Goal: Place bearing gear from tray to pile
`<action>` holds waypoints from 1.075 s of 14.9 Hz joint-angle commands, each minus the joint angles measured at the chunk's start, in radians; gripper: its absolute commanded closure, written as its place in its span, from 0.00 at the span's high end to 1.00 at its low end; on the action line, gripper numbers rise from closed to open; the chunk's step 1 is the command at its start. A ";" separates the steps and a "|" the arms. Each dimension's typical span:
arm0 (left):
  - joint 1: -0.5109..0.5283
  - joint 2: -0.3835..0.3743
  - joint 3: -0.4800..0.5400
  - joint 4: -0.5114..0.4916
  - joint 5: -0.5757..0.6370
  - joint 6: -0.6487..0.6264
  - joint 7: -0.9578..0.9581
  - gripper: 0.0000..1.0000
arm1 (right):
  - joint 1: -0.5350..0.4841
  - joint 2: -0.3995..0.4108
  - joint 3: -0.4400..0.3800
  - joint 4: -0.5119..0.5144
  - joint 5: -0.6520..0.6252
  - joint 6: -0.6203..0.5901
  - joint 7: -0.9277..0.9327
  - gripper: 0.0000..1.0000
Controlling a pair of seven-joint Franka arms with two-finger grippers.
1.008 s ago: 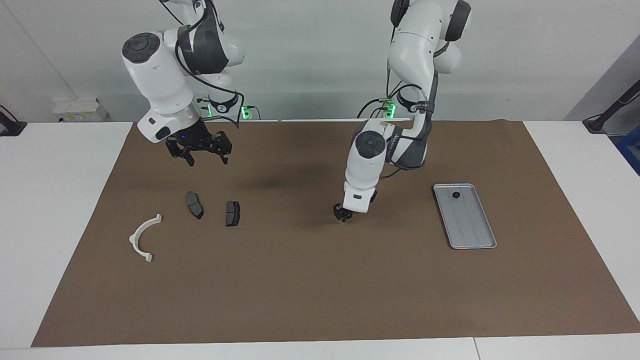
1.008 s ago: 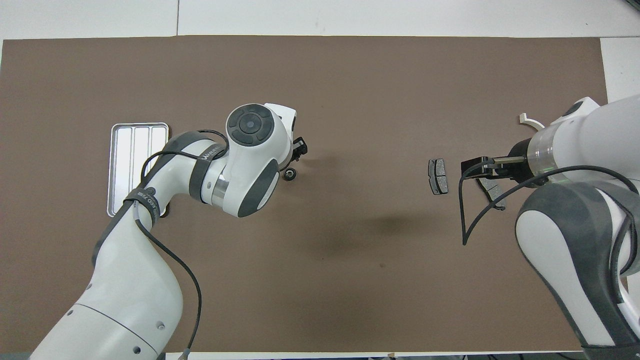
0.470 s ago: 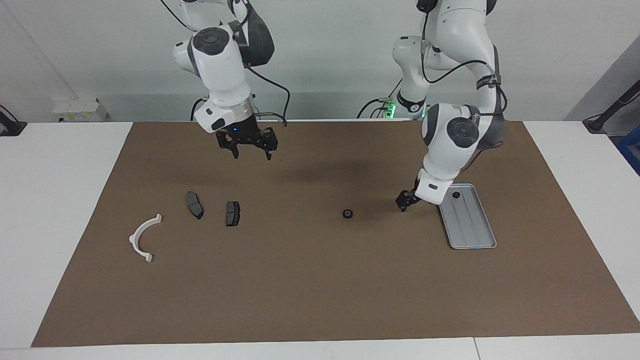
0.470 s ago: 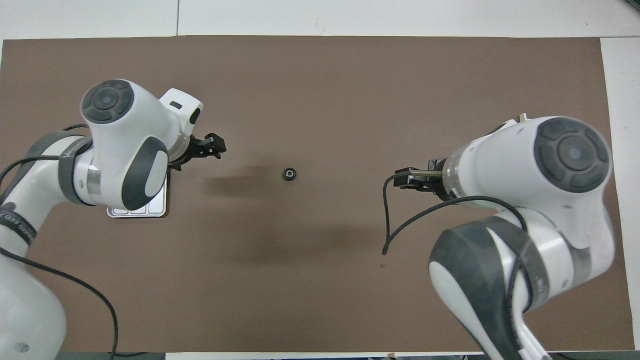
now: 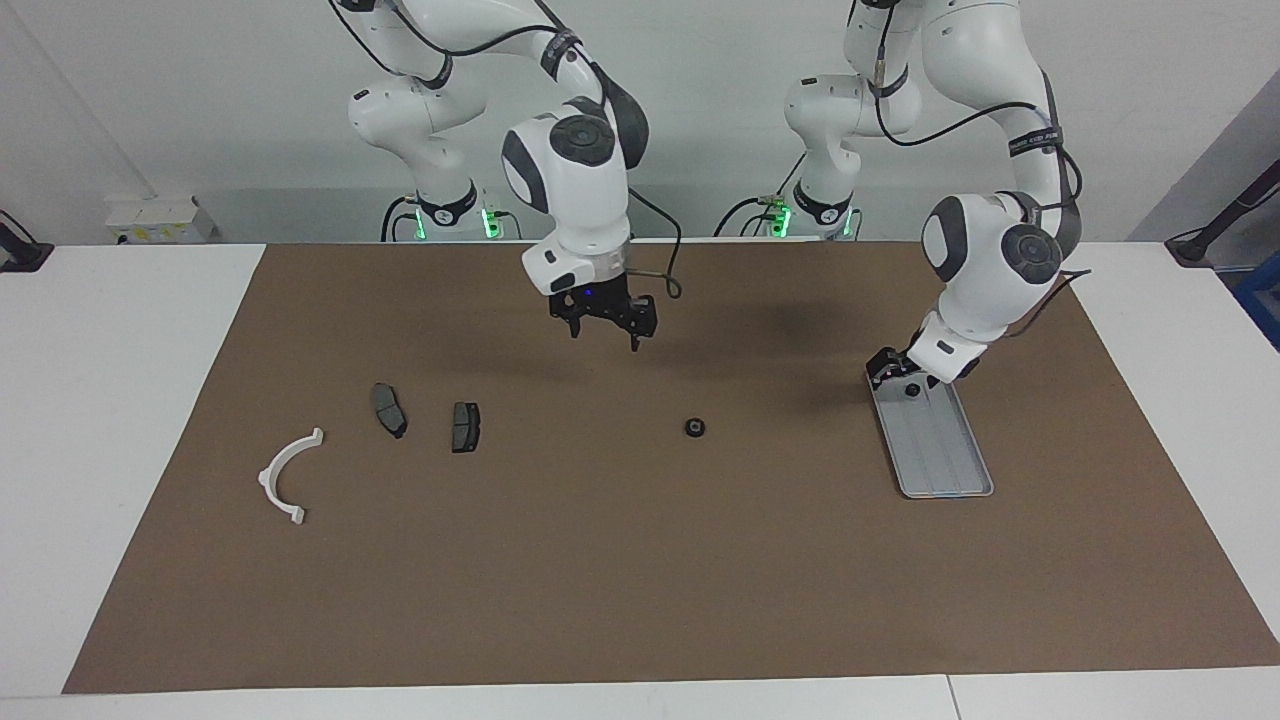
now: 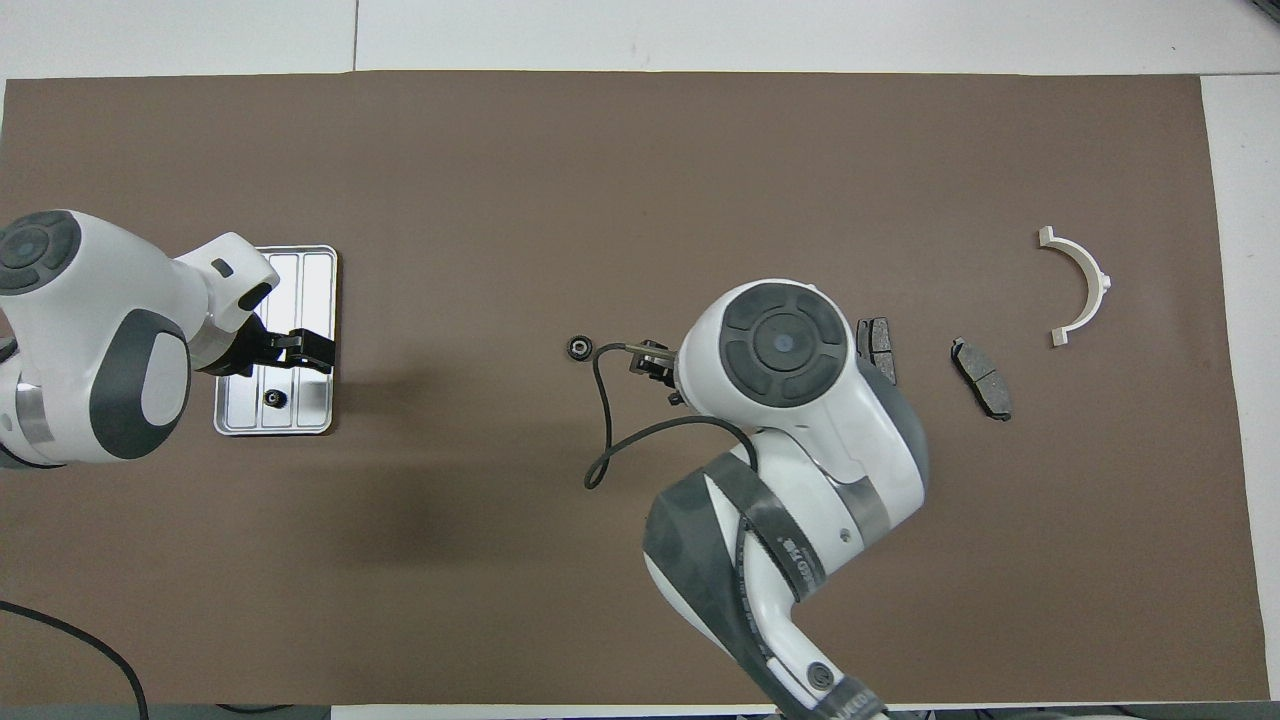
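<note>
A small black bearing gear (image 5: 695,428) lies alone on the brown mat mid-table; it also shows in the overhead view (image 6: 577,348). A second small black gear (image 5: 911,390) (image 6: 270,398) sits in the silver tray (image 5: 945,455) (image 6: 300,275). My left gripper (image 5: 893,368) (image 6: 318,351) hangs open and empty over the tray's end nearer the robots, just beside that gear. My right gripper (image 5: 604,335) is open and empty, raised over the mat between the pile and the loose gear. The pile is the white bracket (image 5: 268,478) (image 6: 1098,280) and two brake pads (image 5: 389,410) (image 5: 465,427).
The brown mat (image 5: 640,580) covers most of the white table. In the overhead view the right arm's body covers its gripper and part of one brake pad (image 6: 877,350); the other pad (image 6: 982,363) lies beside it.
The left gripper let go of the gear on the mat mid-table and swung back over the tray. The right gripper moved from over the pile toward the loose gear.
</note>
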 commanded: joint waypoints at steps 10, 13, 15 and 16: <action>0.080 -0.087 -0.011 -0.209 0.010 0.159 0.043 0.75 | 0.112 0.491 -0.006 0.524 -0.133 -0.068 0.186 1.00; 0.083 -0.089 -0.011 -0.221 0.010 0.196 0.013 0.74 | 0.115 0.523 -0.009 0.525 -0.137 -0.051 0.186 1.00; 0.074 -0.077 -0.011 -0.221 0.010 0.226 -0.024 0.74 | 0.117 0.537 -0.007 0.525 -0.142 -0.045 0.186 1.00; 0.078 -0.074 -0.011 -0.226 0.010 0.243 -0.024 0.74 | 0.118 0.540 -0.007 0.525 -0.143 -0.045 0.186 1.00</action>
